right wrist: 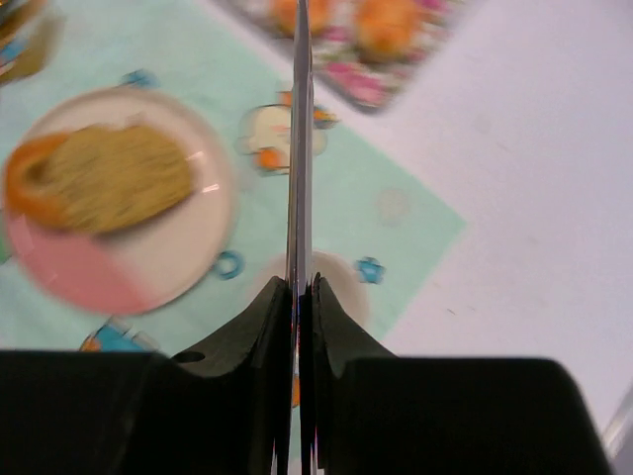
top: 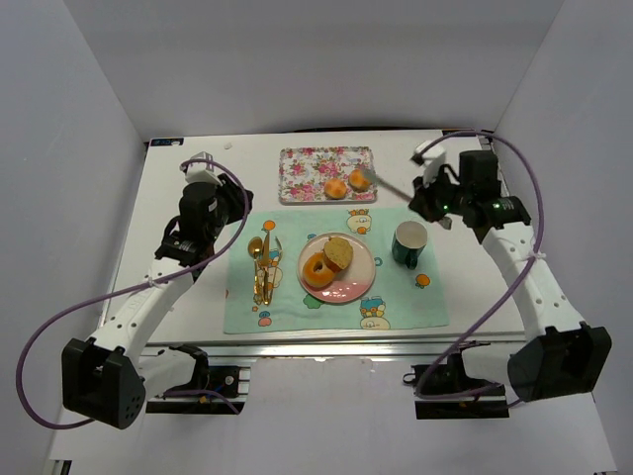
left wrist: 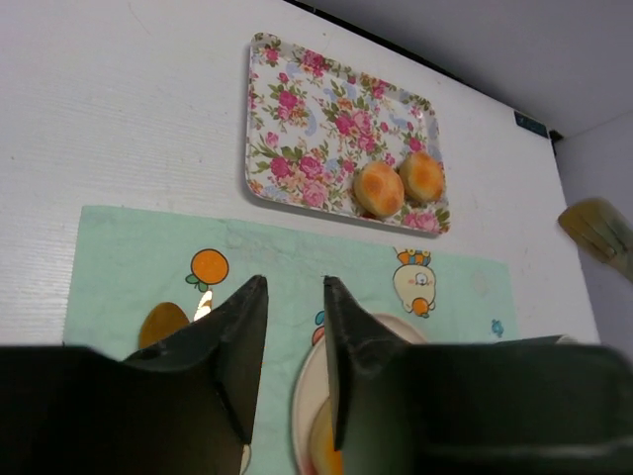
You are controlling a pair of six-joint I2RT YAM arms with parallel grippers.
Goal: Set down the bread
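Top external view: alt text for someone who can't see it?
The right end effector grips a thin utensil reaching toward two buns on a floral tray. Nearer, a pink plate of bread, a green mug and gold cutlery sit on a mint placemat.

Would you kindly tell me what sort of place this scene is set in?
Probably a lab robot cell staged as a dining table: plain white walls enclose it, two arms are bolted at the near edge, and a placemat holds a pink plate and a cup.
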